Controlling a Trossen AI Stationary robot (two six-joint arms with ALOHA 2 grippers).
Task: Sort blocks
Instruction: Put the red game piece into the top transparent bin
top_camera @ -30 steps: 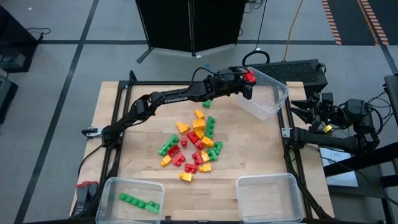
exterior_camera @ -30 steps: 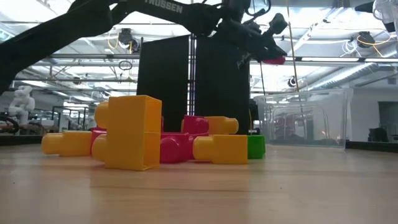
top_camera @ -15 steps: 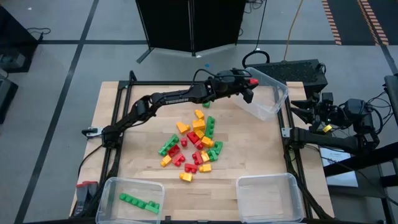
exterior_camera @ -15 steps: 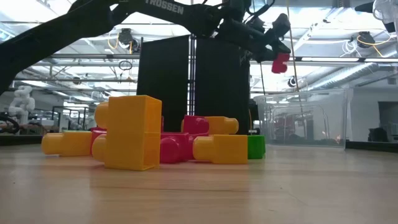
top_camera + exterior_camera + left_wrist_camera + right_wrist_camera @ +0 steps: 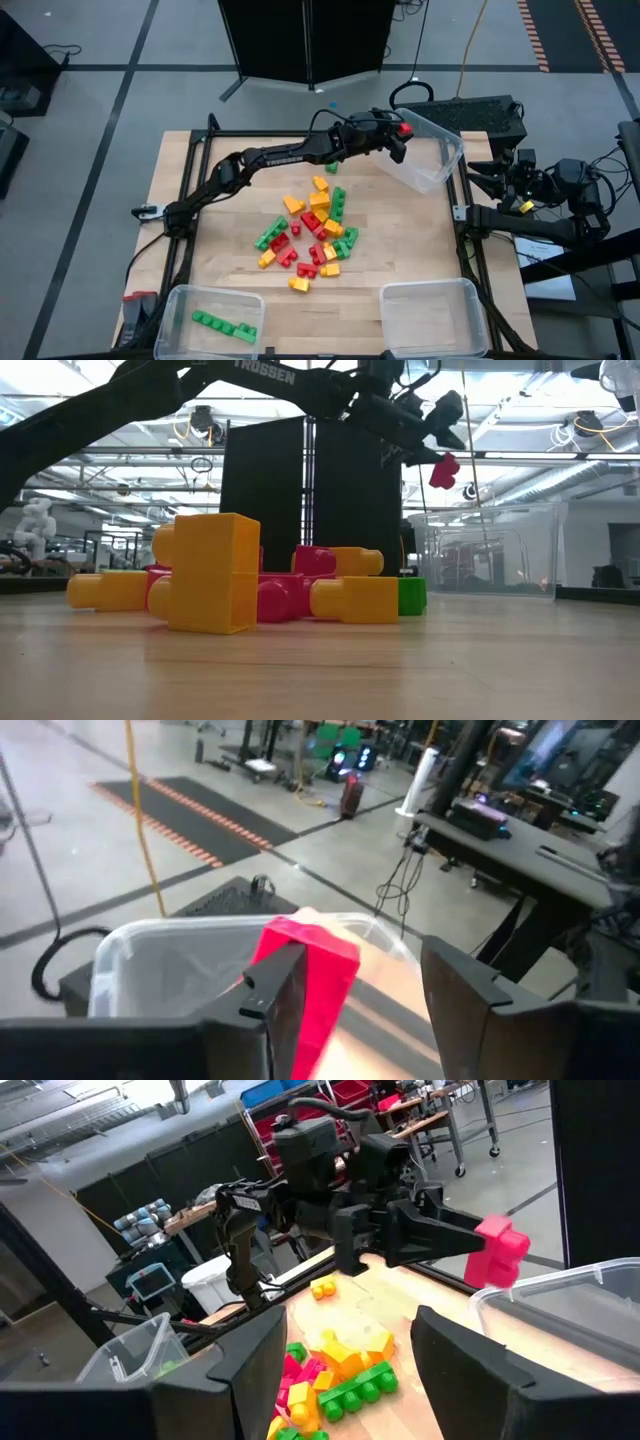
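Red block being hung out over the far bin

Nearest the camera, the tabletop [image 5: 220, 250] is being shared by a bin of green blocks [image 5: 224, 324] and an empty bin [image 5: 432, 315], with the mixed pile of blocks [image 5: 308, 232] just past them. Farther back, the red block [image 5: 405, 129] is stuck on one finger of the left hand [image 5: 399, 138], jaws a bit apart, right over the near rim of the far bin [image 5: 428, 150], its long axis hanging down toward it. The right hand [image 5: 345, 1365] is parked off the tabletop's right edge, open and empty.
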